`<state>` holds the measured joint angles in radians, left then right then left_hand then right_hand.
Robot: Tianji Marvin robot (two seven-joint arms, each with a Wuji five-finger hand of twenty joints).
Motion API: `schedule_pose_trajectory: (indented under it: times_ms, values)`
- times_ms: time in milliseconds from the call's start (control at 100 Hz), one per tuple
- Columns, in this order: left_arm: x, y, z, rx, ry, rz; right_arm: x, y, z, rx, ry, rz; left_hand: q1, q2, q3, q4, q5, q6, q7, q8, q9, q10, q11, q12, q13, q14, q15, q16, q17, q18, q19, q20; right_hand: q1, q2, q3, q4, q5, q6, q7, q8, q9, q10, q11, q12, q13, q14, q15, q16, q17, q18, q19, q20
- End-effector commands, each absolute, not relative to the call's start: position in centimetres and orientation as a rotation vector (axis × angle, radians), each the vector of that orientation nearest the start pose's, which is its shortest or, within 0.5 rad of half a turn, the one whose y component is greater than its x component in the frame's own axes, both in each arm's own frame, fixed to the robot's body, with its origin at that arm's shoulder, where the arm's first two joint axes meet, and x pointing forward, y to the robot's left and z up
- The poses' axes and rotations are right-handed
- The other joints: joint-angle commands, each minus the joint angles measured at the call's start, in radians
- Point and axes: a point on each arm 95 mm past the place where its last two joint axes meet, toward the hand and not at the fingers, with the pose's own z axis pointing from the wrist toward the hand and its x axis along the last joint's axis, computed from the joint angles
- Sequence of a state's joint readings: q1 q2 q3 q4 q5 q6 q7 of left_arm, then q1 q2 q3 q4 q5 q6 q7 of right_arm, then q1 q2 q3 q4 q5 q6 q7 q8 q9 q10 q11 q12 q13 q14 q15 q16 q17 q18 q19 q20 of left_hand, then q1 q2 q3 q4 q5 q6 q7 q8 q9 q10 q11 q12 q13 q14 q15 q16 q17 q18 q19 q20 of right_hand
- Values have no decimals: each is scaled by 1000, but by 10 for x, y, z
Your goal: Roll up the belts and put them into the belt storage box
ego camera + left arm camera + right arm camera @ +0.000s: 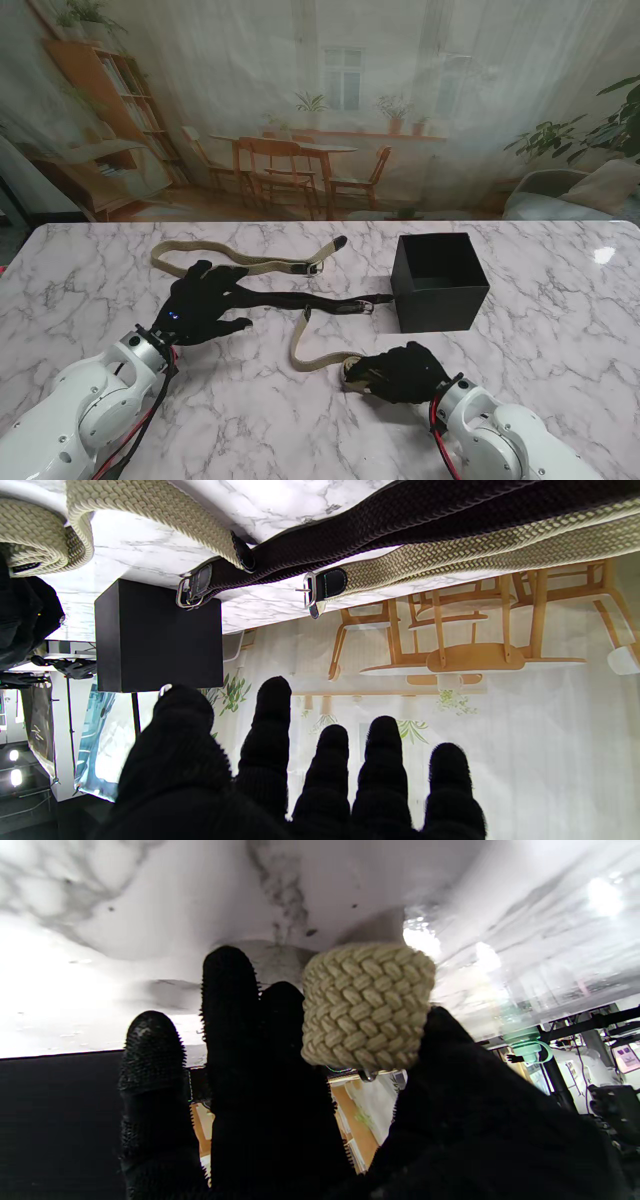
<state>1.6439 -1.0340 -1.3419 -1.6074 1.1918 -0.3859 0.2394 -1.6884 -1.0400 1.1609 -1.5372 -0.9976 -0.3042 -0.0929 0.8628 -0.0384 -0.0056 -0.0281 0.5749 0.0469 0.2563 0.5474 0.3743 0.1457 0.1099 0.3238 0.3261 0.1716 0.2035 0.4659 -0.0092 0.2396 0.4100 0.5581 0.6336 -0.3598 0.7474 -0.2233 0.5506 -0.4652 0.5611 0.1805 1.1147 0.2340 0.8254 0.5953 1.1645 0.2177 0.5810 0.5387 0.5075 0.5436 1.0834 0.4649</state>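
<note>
Black-gloved right hand (310, 1120): thumb and fingers (230, 1005) pinch tight roll of beige braided woven belt (367, 1005). White grey-veined marble table top (150, 905) just beyond fingertips. Black surface beside little finger.

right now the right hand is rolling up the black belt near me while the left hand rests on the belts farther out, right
Not quite: the right hand is rolling a beige belt, not the black belt. The right wrist view shows the woven beige roll pinched in its fingers. The left hand does not rest on the belts farther out either: it is held open above the table, as the left wrist view shows.
</note>
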Motion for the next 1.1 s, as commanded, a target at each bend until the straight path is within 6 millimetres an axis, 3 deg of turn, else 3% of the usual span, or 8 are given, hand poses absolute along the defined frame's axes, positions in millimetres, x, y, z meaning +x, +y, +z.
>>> schedule_pose_trajectory:
  times_ms: [0,80,220,480,600,870,960,1090]
  values:
    - [379,29,-312,-776,1628,-1636,327,8,-404,1193,1833,1622,6,43,-21,14,-24,19,-7,-9,-41,10,-14,-8,-6,10,-22,4,-18,31,-31,-10,223,139,172,123,118,-94,195,106,-20,-193,116,44,1,-81,-83,-50,-22,60,-19,4]
    - [379,29,-312,-776,1627,-1638,326,9,-403,1234,1806,1643,5,43,-22,14,-25,18,-7,-10,-41,9,-13,-8,-6,10,-22,4,-18,31,-31,-10,222,145,166,122,65,-75,176,106,-24,-194,119,44,-2,-82,-83,-48,-31,60,-26,7]
    - [379,29,-312,-777,1627,-1639,326,7,-403,1246,1789,1623,6,43,-22,14,-23,19,-7,-10,-41,9,-13,-8,-5,9,-21,5,-18,30,-30,-10,189,100,161,124,-375,48,17,28,31,-209,91,10,20,-90,-65,-41,6,31,7,26]
    - [380,27,-312,-779,1635,-1639,325,7,-403,1238,1824,1629,7,43,-21,14,-25,18,-7,-10,-41,7,-12,-8,-2,10,-21,6,-18,32,-29,-10,221,127,191,123,116,-90,210,109,-18,-185,100,31,-4,-76,-83,-47,-15,60,-10,18]
    - [380,27,-312,-780,1634,-1639,325,7,-402,1237,1833,1623,7,44,-21,14,-25,18,-7,-10,-41,8,-12,-8,-2,9,-21,6,-19,32,-29,-10,218,113,212,123,307,-18,268,139,-19,-185,101,35,-17,-77,-89,-48,-33,61,-26,21]
    - [380,27,-312,-779,1632,-1640,325,7,-403,1255,1802,1631,6,44,-22,14,-25,18,-7,-10,-41,8,-12,-8,-2,10,-21,6,-19,32,-29,-10,199,115,192,123,338,189,164,224,24,-209,45,-4,-18,-97,-96,-50,-34,4,-20,30]
    - [380,27,-312,-778,1634,-1639,325,5,-404,1235,1813,1622,4,44,-22,14,-25,19,-7,-10,-42,8,-12,-8,-1,9,-21,6,-18,31,-29,-10,35,-95,260,-14,179,338,269,-27,72,-206,-26,-59,-10,-109,-105,-53,-34,-34,-6,3]
    - [380,27,-313,-779,1636,-1639,324,4,-404,1229,1836,1620,4,45,-22,14,-26,19,-7,-11,-42,8,-12,-8,-2,10,-21,6,-19,32,-29,-11,-282,-100,177,125,148,436,36,104,73,-191,-80,-75,-25,-102,-131,-57,-60,-47,-11,-4]
